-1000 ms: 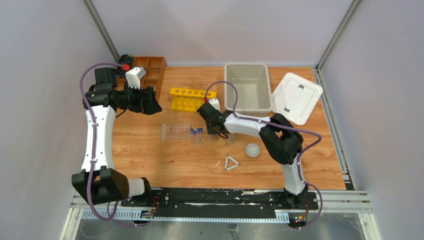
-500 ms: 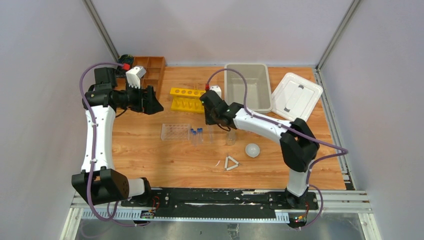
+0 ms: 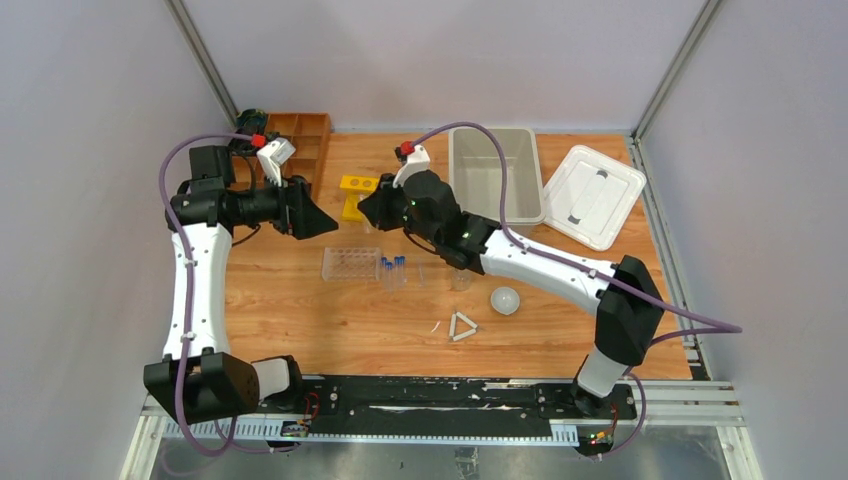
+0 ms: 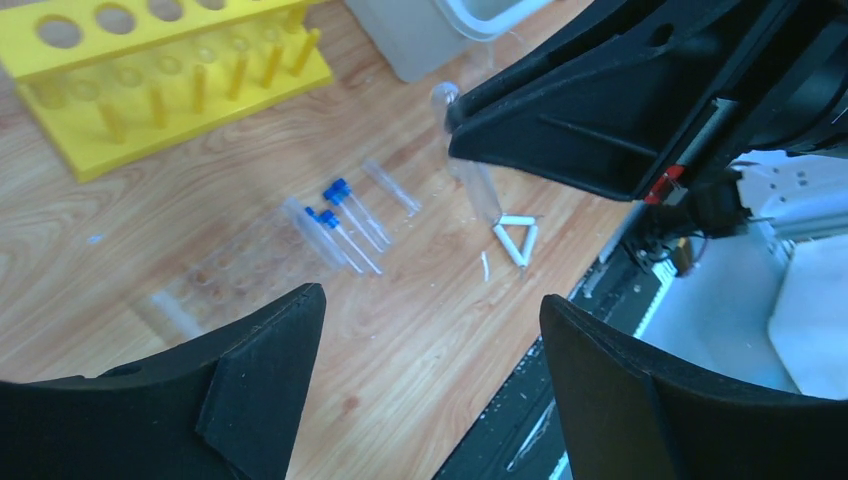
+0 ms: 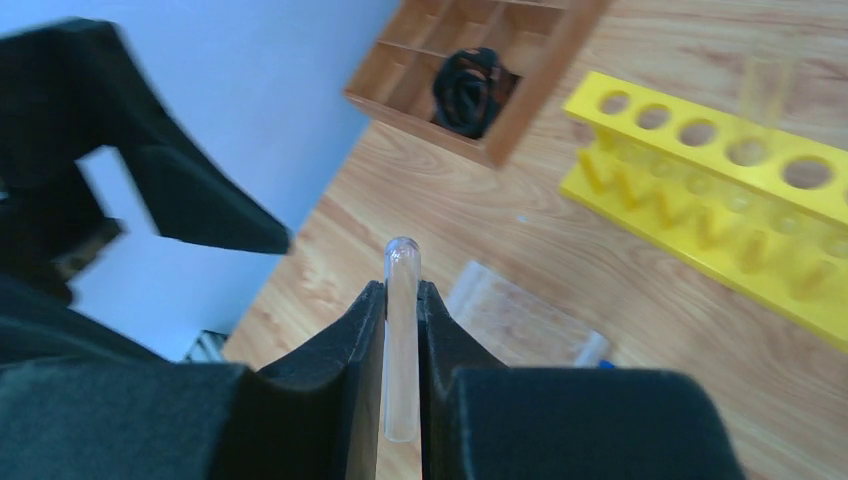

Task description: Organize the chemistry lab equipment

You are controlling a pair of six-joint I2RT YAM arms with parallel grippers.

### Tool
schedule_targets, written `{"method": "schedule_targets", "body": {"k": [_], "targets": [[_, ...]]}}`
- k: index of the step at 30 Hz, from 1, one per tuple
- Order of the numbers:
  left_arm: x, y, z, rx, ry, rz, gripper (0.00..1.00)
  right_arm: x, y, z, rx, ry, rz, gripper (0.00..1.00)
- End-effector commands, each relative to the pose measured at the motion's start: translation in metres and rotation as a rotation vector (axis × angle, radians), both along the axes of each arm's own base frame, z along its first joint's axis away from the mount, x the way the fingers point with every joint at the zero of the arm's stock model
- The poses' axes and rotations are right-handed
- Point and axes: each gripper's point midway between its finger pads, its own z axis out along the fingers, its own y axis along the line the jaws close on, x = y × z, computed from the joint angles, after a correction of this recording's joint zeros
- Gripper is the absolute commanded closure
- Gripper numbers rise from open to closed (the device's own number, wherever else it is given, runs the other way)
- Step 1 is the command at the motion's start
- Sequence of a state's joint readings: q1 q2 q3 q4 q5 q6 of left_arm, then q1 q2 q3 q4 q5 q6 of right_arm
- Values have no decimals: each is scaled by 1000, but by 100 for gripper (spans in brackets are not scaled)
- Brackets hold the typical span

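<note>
My right gripper [image 5: 401, 290] is shut on a clear glass test tube [image 5: 401, 340] and holds it above the table, in front of the yellow rack [image 3: 356, 189]. In the top view the right gripper [image 3: 368, 208] faces my left gripper [image 3: 322, 218], which is open and empty a short way to its left. The tube also shows in the left wrist view [image 4: 472, 175]. Small tubes with blue caps [image 3: 392, 267] lie beside the clear plastic rack [image 3: 350, 262]. The white round dish [image 3: 505, 299] and the white triangle [image 3: 462, 326] lie nearer the front.
A grey bin [image 3: 493, 205] stands at the back, its white lid [image 3: 592, 195] to the right. A wooden compartment tray [image 3: 300, 140] with a black object [image 5: 470, 85] is at the back left. A small clear beaker [image 3: 460, 279] stands by the right forearm.
My right arm has lifted the test tube off the table middle and swung it back and left toward the left gripper. The left gripper has shifted slightly right and turned toward it.
</note>
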State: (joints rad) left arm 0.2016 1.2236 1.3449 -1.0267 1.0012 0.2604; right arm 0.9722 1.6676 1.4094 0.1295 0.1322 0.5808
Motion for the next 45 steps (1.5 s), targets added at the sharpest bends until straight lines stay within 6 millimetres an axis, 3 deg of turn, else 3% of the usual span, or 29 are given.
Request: {"method": "schedule_targets", "body": {"k": [1,5,12,27,33,36,39,45], "targets": [[-15,-16,9,-116,-19,-98,18,-20,27,54,210,-63,44,100],[-19,-19,7,-136,-13,-114,25,-29,43,64,280,-39,69,100],[-18,-20,3,-151,6,-120,36,-40,64,63,359,40,143,100],[-17,-21,1,-166,27,-126,55,-42,67,75,419,30,161,100],[-16,-21,1,-162,23,-127,74,-42,65,81,432,-15,160,100],[-14,-21,0,-157,26,-124,80,-41,62,84,423,-39,150,89],[-13,-20,-1,-156,27,-125,83,-37,60,79,356,-31,144,69],[-13,-18,-2,-97,-30,-129,80,-31,51,62,131,77,187,52]]}}
